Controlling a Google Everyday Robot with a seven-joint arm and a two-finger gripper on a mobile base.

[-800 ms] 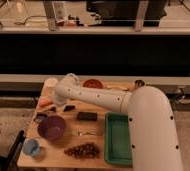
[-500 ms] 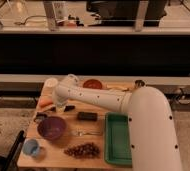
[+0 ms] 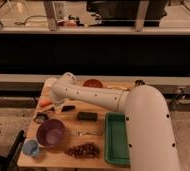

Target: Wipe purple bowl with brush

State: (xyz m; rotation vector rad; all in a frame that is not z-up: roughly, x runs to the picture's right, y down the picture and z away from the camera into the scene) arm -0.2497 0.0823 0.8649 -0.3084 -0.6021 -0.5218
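Observation:
The purple bowl [image 3: 51, 132] stands upright on the front left of the wooden table [image 3: 95, 125], next to a small blue cup [image 3: 31, 147]. A small dark piece with a rounded end, which looks like the brush [image 3: 40, 118], lies just behind and left of the bowl. My gripper [image 3: 57, 102] hangs from the white arm [image 3: 98, 97] over the back left of the table, behind the bowl and apart from it. Another dark piece [image 3: 67, 108] shows right beside the gripper; I cannot tell whether it is held.
A black rectangular block [image 3: 87, 116] and a thin metal utensil [image 3: 88, 133] lie mid-table. A green tray [image 3: 117, 137] is at the right, a brown cluster [image 3: 84, 149] at the front, a reddish-brown bowl [image 3: 92, 83] at the back, an orange item [image 3: 45, 103] at the left edge.

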